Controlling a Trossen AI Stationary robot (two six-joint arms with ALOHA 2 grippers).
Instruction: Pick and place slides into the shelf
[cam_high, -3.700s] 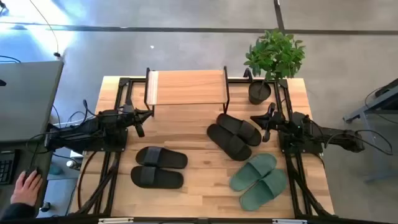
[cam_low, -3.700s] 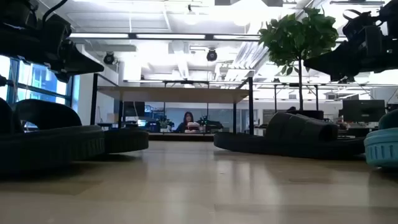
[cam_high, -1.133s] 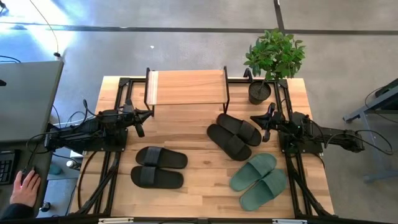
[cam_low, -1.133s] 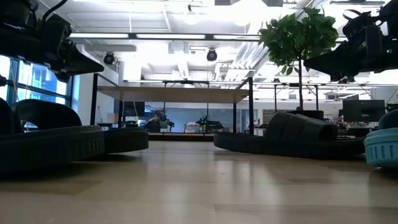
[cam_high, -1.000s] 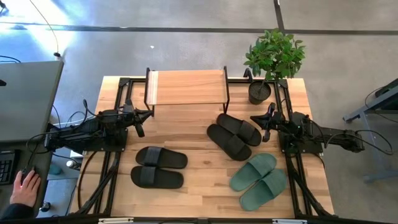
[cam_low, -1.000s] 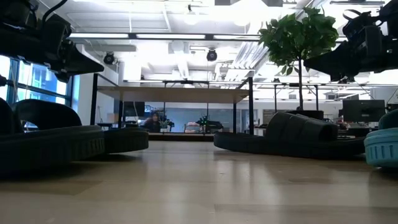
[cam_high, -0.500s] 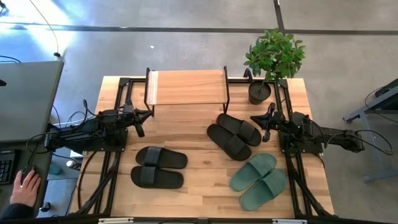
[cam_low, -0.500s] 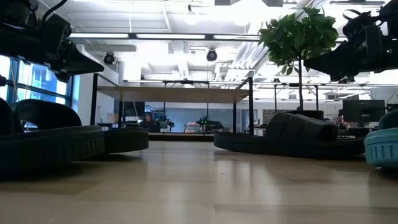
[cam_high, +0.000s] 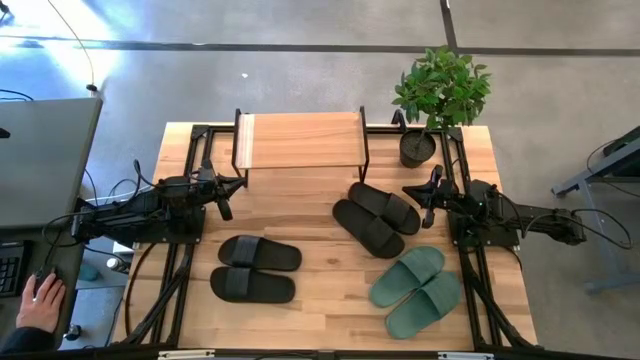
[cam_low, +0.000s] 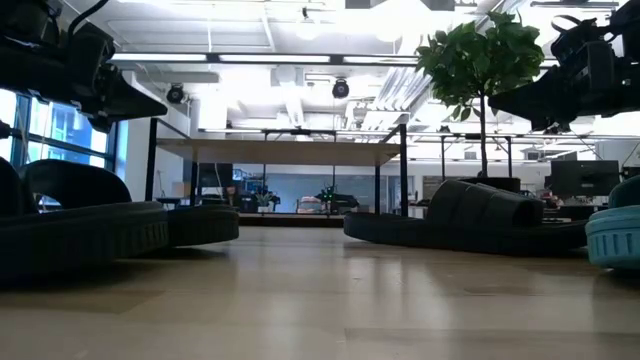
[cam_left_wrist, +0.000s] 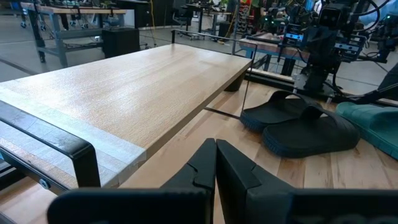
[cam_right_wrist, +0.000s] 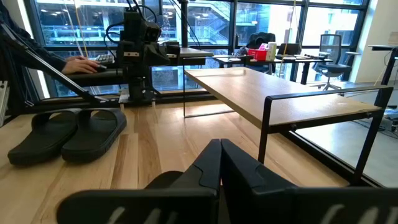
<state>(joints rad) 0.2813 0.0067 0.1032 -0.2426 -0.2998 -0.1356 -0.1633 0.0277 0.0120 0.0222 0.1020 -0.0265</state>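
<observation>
Wooden table (cam_high: 320, 300) holds six slides in pairs: black ones (cam_high: 256, 268), black ones (cam_high: 376, 218) and green ones (cam_high: 416, 290), all lying flat and easy to grab. None sit on the shelf (cam_high: 300, 140) at the back yet. The left gripper (cam_high: 226, 196) and right gripper (cam_high: 420, 200) wait at the sides, fingers pressed together, holding nothing.

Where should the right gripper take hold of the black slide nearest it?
Probably the wide strap of the black slide, pinched from above, one finger under its arch. The sole lies flat on the table, so only the strap stands proud. The right gripper, shut, would need opening first.
</observation>
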